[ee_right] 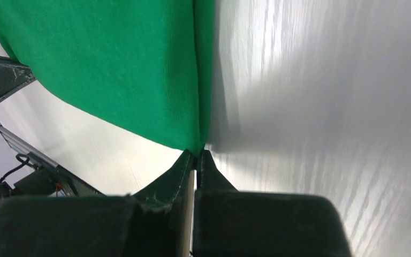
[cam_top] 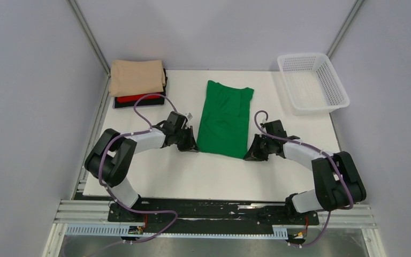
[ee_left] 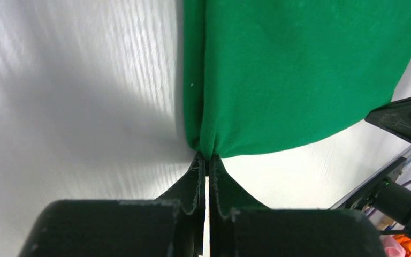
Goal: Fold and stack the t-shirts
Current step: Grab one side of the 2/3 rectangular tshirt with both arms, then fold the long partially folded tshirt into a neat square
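A bright green t-shirt (cam_top: pixel 223 118), folded into a long strip, lies in the middle of the white table. My left gripper (cam_top: pixel 194 145) is shut on its near left corner; the pinched cloth (ee_left: pixel 206 147) bunches at the fingertips in the left wrist view. My right gripper (cam_top: pixel 248 156) is shut on its near right corner (ee_right: pixel 195 144). A folded beige t-shirt (cam_top: pixel 137 77) lies on top of a red one (cam_top: pixel 139 99) and a black one (cam_top: pixel 119 104) at the far left corner.
A white mesh basket (cam_top: pixel 312 82) stands at the far right corner of the table (cam_top: pixel 192 176). Grey walls close in on both sides and behind. The metal rail with the arm bases runs along the near edge.
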